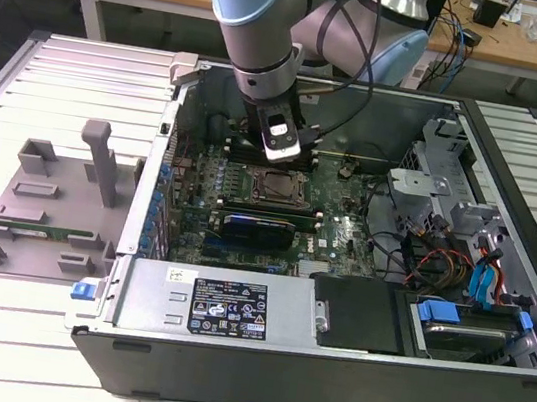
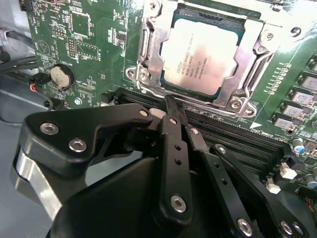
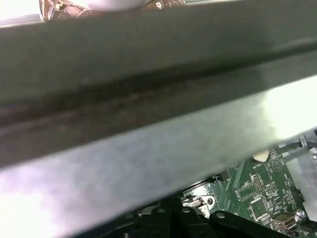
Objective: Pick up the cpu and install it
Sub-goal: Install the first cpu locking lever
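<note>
The silver-grey square cpu sits seated in the metal-framed motherboard socket, at twelve o'clock from the black gripper, whose fingers are pressed together, empty, just beside the socket's edge.

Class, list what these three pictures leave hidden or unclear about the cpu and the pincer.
- Pincer tips: in the second wrist view its own black links cover them.
- Cpu near edge: second wrist view, the socket frame overlaps it.
- Motherboard: first wrist view, a blurred grey bar covers most.
</note>
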Robot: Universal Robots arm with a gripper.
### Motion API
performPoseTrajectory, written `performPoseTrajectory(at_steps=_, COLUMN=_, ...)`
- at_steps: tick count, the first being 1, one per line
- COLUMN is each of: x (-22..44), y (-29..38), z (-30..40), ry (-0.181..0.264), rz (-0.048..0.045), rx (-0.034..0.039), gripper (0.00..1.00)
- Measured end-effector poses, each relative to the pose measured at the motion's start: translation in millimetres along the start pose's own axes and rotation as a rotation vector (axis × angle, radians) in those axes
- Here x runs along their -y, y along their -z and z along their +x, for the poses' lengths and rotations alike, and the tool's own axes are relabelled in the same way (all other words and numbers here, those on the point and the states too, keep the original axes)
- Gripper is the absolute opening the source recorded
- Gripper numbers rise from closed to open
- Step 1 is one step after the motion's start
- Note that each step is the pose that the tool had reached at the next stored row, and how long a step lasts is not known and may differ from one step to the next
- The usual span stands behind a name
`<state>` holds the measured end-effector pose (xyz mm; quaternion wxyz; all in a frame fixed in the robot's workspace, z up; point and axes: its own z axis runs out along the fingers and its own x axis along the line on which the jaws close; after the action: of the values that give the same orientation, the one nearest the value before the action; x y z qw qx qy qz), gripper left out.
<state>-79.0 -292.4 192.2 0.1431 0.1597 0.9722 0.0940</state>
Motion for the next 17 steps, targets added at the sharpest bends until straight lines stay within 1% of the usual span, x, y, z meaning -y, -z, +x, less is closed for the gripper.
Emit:
performPoseTrajectory(at_steps=3, x=-0.8, y=0.6, z=-0.9, ry=-0.002, rz=-0.0063, rx=-0.0013, gripper=0.11)
performPoseTrajectory(at_steps=5, x=-1.2, y=5.6, z=-2.5, ry=-0.002, rz=-0.0053, rx=-0.0016, gripper=0.11)
performPoseTrajectory(at_steps=7, x=1.4, y=6.1, z=-3.4, ry=-0.002, rz=-0.0053, rx=-0.0018, gripper=0.11)
performPoseTrajectory(at_steps=10, x=2.4, y=4.8, z=-3.2, ry=-0.002, rz=-0.0054, rx=-0.0006, gripper=0.11)
performPoseTrajectory(at_steps=15, x=3.7, y=0.5, z=-2.1, ry=-0.001, rz=-0.0065, rx=0.0030, gripper=0.11)
performPoseTrajectory(at_steps=16, x=4.2, y=0.6, z=-2.2, ry=-0.001, rz=-0.0047, rx=0.0038, gripper=0.11)
performPoseTrajectory(at_steps=17, x=4.2, y=0.1, z=-2.1, ry=-0.001, rz=-0.0072, rx=0.0035, gripper=0.11)
